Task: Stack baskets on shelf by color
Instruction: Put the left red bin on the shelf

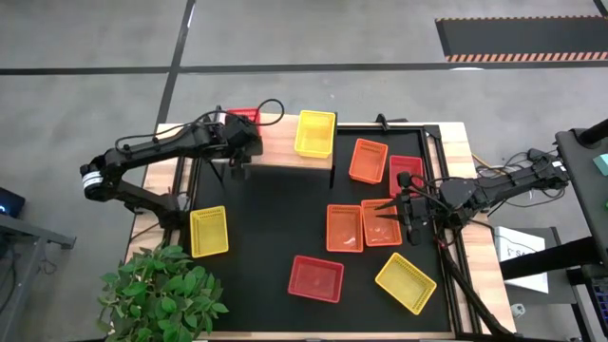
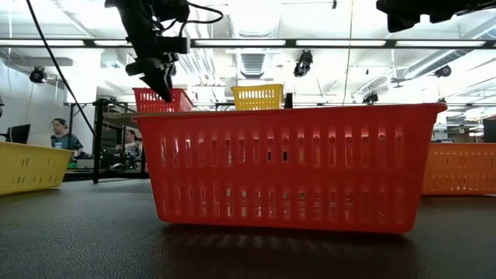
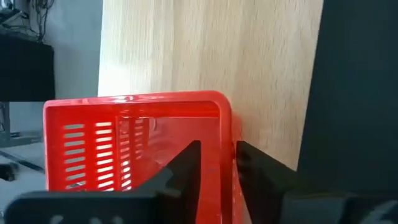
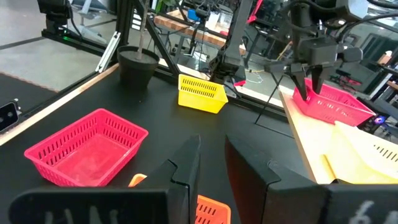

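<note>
Left end effector (image 1: 240, 161) open around red basket (image 1: 243, 116) wall on shelf (image 1: 285, 150), right end effector (image 1: 385, 212) spread above orange basket (image 1: 380, 223)

Baskets counted, high view: three red (image 1: 315, 277), three orange (image 1: 345, 228), three yellow (image 1: 209, 231). One shelf (image 1: 294, 150). Two arms, one end effector each.

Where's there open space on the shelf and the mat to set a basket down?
On the shelf, bare wood lies between the red basket under the left gripper and the yellow basket. The mat's left-centre is free; its right side, around the right gripper, is crowded.
</note>
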You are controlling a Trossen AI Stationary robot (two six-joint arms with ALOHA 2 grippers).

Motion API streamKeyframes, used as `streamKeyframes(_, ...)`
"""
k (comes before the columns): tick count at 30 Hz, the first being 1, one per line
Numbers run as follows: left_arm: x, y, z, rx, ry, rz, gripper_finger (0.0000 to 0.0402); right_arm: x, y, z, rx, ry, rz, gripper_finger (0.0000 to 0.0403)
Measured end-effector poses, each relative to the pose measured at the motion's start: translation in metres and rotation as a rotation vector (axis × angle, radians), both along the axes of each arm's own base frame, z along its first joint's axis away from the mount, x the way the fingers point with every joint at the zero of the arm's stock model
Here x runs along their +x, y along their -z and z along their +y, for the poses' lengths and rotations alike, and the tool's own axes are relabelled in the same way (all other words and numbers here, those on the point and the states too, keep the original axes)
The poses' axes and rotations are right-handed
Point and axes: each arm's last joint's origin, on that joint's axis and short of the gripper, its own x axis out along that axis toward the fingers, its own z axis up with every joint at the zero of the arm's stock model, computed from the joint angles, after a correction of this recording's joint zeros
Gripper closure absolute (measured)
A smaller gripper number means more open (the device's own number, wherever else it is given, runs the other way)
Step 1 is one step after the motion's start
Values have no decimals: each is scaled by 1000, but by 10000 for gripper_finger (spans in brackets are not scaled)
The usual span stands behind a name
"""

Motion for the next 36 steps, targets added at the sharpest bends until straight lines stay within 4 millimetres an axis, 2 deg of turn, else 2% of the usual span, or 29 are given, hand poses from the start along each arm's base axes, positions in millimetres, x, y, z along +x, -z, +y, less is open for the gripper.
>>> streamKeyframes(6, 3, -7, -7, 6, 22, -28, 293, 0, 0, 0, -6, -1, -1, 337)
streamKeyframes(19, 11, -15, -19, -15, 9, -112, 291, 0, 0, 0, -8, -1, -1, 337)
streamKeyframes(23, 20, -21, -25, -12, 4, -230, 291, 0, 0, 0, -8, -1, -1, 337)
streamKeyframes(26, 35, -27, -28, 5, 10, -379, 294, 0, 0, 0, -8, -2, -2, 337)
streamKeyframes(30, 58, -17, -26, 4, 5, -463, 312, 0, 0, 0, -8, -2, -1, 337)
streamKeyframes(36, 76, 10, -7, 102, -136, -338, 372, 0, 0, 0, 0, 0, 0, 337)
